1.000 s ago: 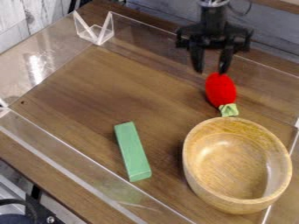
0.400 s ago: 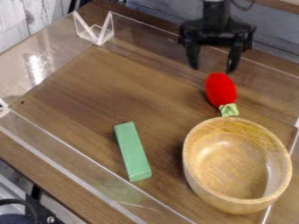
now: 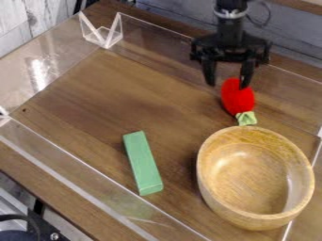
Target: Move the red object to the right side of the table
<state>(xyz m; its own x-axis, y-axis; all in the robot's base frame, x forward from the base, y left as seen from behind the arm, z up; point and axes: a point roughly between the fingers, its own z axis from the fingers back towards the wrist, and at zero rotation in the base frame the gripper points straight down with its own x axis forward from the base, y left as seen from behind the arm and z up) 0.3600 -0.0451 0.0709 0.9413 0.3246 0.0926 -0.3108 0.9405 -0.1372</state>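
The red object (image 3: 238,98), a small red toy fruit with a pale green stem end (image 3: 248,118), lies on the brown wood-grain table (image 3: 126,94) at the right, just behind the wooden bowl. My gripper (image 3: 233,82) points straight down over the fruit's far end. Its black fingers (image 3: 216,75) stand apart on either side of that end. I cannot tell whether they touch it. The fruit rests on the table.
A round light wooden bowl (image 3: 204,168) sits at the front right, close to the fruit's stem. A flat green block (image 3: 142,162) lies front centre. Low clear acrylic walls (image 3: 56,174) edge the table, and a folded clear piece (image 3: 101,28) stands at the back left.
The gripper has come down from above the fruit to straddle its far end, and its fingers stand closer together than half a second ago. The fruit, block and bowl have not moved.
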